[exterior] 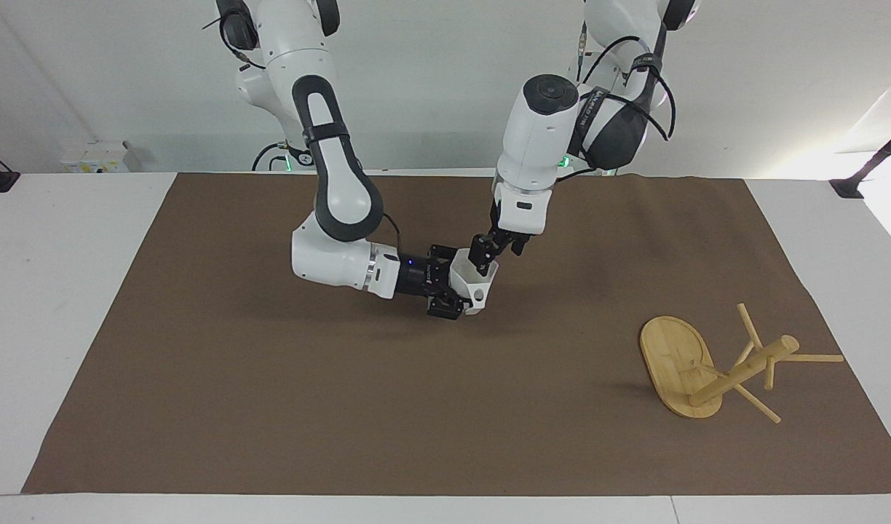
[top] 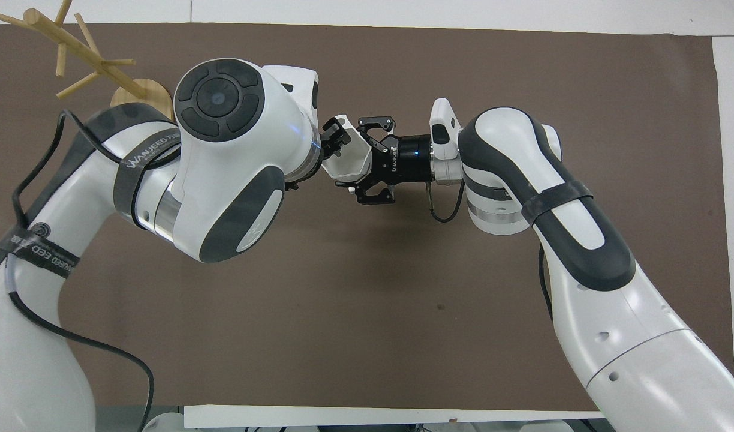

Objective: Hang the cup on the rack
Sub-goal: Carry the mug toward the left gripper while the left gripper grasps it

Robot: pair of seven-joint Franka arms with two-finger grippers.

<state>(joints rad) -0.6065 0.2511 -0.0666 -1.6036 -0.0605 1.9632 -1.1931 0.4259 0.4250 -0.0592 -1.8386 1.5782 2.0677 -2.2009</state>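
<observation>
You see the right arm reaching in from its base, elbow bent low and forearm lying almost level above the brown mat [exterior: 271, 400], wrist turned sideways toward the left arm's end of the table. The right gripper [exterior: 456, 287] is clamped on the cup [exterior: 476, 280]; its fingers grip the cup's base end and the cup is held off the mat, over the middle of the table, tipped on its side with the open mouth facing the left arm's end.

The left arm comes down steeply from above, its wrist pointing down. The left gripper [exterior: 484, 256] is at the cup's rim; one finger seems to sit inside the mouth. Its jaws have not yet closed on the rim.

Farther from the robots, toward the left arm's end, the rack [exterior: 707, 364] stands on the mat, oval base flat, post upright and pegs slanting up, well apart from both grippers.
</observation>
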